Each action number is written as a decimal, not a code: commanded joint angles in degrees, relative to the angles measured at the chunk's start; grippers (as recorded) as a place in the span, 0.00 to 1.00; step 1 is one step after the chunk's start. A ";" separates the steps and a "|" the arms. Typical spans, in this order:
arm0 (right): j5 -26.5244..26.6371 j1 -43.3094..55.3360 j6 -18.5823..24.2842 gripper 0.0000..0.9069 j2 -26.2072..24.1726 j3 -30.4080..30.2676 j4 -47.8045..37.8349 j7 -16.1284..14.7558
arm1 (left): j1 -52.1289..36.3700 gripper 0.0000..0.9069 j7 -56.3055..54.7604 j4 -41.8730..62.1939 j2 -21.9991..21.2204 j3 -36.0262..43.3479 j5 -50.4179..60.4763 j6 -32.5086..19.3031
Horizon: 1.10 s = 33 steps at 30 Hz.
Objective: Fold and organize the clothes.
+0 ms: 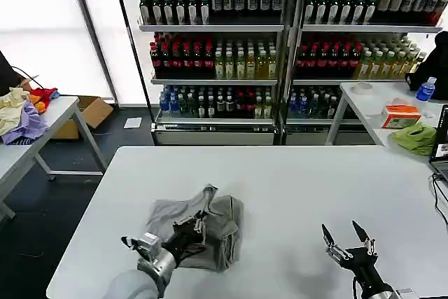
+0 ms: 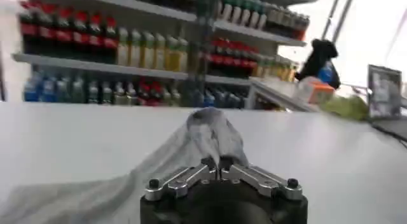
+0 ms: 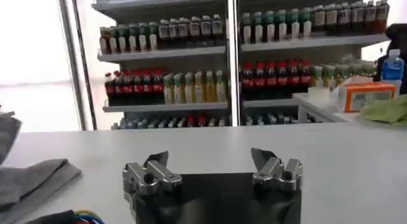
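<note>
My left gripper (image 1: 198, 227) pinches a raised fold of the grey shirt (image 1: 210, 232), bunched on the white table (image 1: 294, 180) near my edge. Soft, light cotton, it will sag and drape; hems give the best hold. My right gripper (image 1: 346, 236) waits, fingers spread wide.

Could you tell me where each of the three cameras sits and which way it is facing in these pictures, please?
Head view: on the robot's head, looking forward and down at the white table; both arms show, left hand on the grey shirt, right hand open over bare table.
Left wrist view: on the left arm, facing the drink shelves; left hand shut on the shirt.
Right wrist view: on the right arm, facing the shelves; open right hand.
Shared: shelves, table, shirt.
</note>
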 commanded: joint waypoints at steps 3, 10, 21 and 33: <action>-1.72 -0.59 -0.14 1.00 1.03 -0.29 0.27 -0.06 | -4.93 1.00 5.53 1.76 1.93 10.36 0.28 -1.70; -1.77 0.52 -0.89 1.00 0.91 -1.32 0.73 -0.18 | -2.67 1.00 5.39 -3.81 4.76 -2.03 -3.54 -1.34; -0.51 1.20 -0.65 1.00 -2.17 -3.62 0.32 -1.59 | 6.79 1.00 9.18 -1.75 8.58 -22.91 0.52 1.35; 0.50 1.70 -0.99 1.00 -4.24 -4.08 -0.41 -1.38 | 15.73 1.00 4.42 0.24 3.16 -24.65 9.11 6.43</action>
